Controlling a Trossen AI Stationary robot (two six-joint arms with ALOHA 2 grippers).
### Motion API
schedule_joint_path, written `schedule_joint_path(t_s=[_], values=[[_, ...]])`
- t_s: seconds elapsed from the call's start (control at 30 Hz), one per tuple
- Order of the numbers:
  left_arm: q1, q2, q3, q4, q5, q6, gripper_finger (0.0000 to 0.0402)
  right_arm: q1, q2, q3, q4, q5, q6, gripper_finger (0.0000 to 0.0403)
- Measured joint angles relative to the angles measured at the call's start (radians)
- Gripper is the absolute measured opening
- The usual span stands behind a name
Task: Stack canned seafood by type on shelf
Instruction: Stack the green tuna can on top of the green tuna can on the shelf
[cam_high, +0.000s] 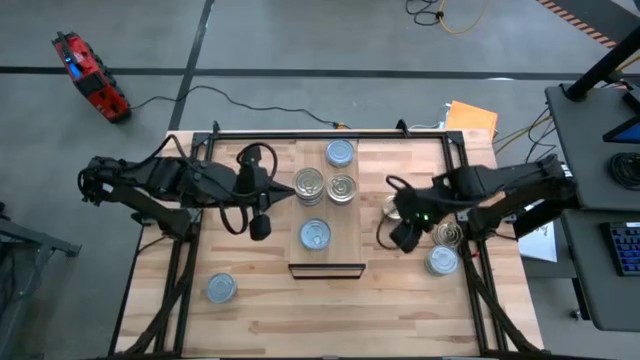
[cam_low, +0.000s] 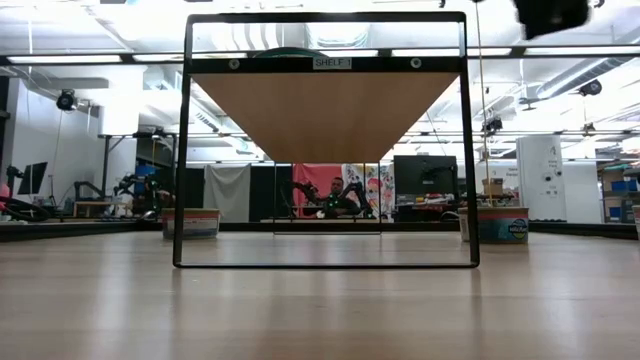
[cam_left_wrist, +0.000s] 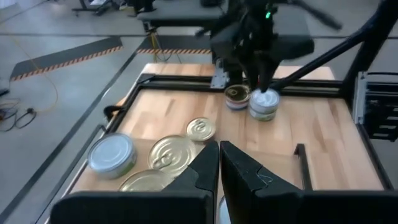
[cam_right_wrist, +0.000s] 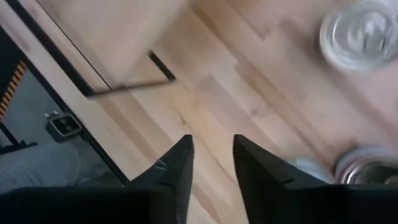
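Observation:
The shelf (cam_high: 345, 250) is a pale plank on the table's middle, standing on a black frame in the low view (cam_low: 330, 100). Five tins stand on it: a pale-topped one at its far end (cam_high: 340, 153), three gold-topped ones (cam_high: 309, 184) (cam_high: 342, 188), two of them stacked, and a pale one nearer the front (cam_high: 315, 234). My left gripper (cam_high: 260, 228) (cam_left_wrist: 219, 163) hovers at the shelf's left side, shut and empty. My right gripper (cam_high: 405, 238) (cam_right_wrist: 212, 155) hangs over bare table to the right of the shelf, nearly shut and empty. Near it stand a gold tin (cam_high: 449, 235) and a pale tin (cam_high: 441, 261).
One pale-topped tin (cam_high: 221, 288) stands alone near the table's near left corner. A gold tin (cam_high: 393, 207) is partly hidden under my right arm. A black rail frames the table (cam_high: 300, 133). The right wrist view shows three tins (cam_right_wrist: 360, 34) (cam_right_wrist: 367, 168) beyond the fingers.

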Motion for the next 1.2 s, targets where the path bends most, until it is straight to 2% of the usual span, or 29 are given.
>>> schedule_joint_path(t_s=[0.3, 0.5, 0.8, 1.0, 1.2], values=[[0.000, 0.002, 0.000, 0.009, -0.001, 0.005, 0.0000, 0.172, -0.091, -0.189, 0.007, -0.002, 0.302, 0.0015], [0.000, 0.004, 0.000, 0.010, -0.004, -0.002, 0.0000, 0.244, -0.122, -0.338, 0.009, -0.011, 0.545, 0.0012], [0.000, 0.004, 0.000, 0.012, -0.012, -0.058, 0.0000, 0.322, -0.104, -0.551, 0.068, -0.044, 0.670, 0.0012], [-0.001, 0.004, 0.000, 0.012, -0.012, -0.133, 0.0000, 0.359, -0.098, -0.599, 0.241, -0.036, 0.700, 0.0012], [-0.003, 0.004, 0.000, 0.015, -0.012, -0.174, 0.0000, 0.400, -0.084, -0.599, 0.262, 0.023, 0.740, 0.0012]])
